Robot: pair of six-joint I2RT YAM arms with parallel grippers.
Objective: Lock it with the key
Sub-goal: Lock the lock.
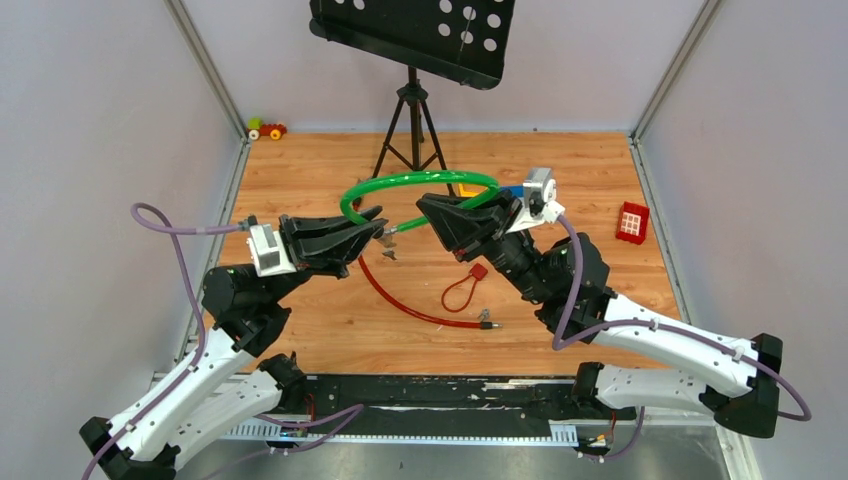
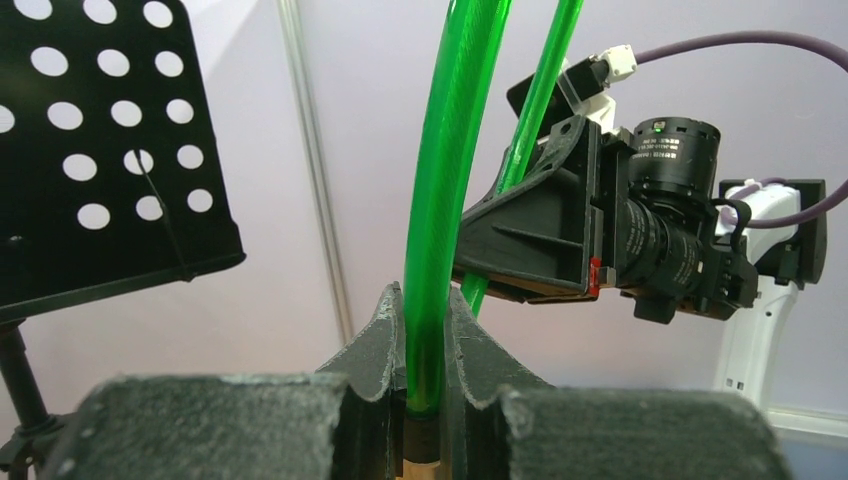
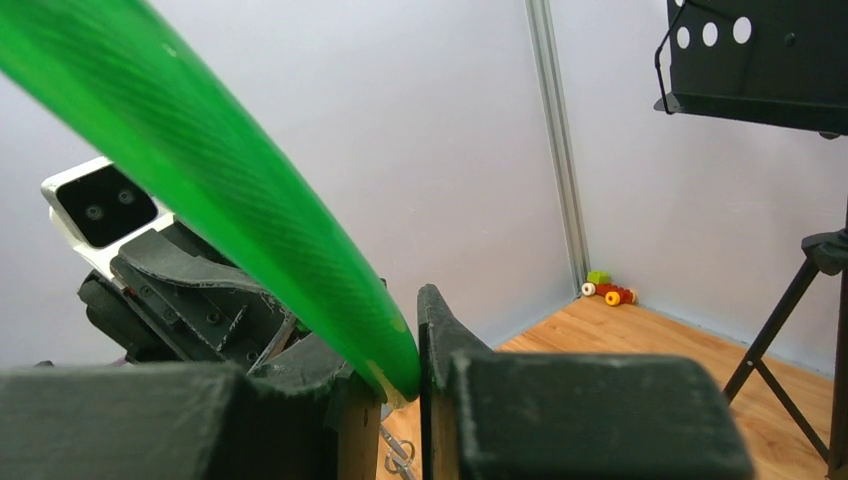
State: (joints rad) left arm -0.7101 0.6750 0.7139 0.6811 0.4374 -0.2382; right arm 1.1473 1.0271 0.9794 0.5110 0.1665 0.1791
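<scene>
left gripper (image 1: 374,228) closed tight on green cable (image 1: 420,178), arm stretched rightward, raised off table (image 1: 330,330); right gripper (image 1: 428,207) just opposite, pinched on same cable, loop arching behind both.

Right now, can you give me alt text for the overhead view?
The left gripper and right gripper each clamp a green cable, looped above the wooden table. A red cable and padlock lie on it.

Pale grey walls (image 1: 90,120) enclose a wooden tabletop (image 1: 330,320); a black perforated music stand (image 1: 420,35) rises at upper centre.
</scene>
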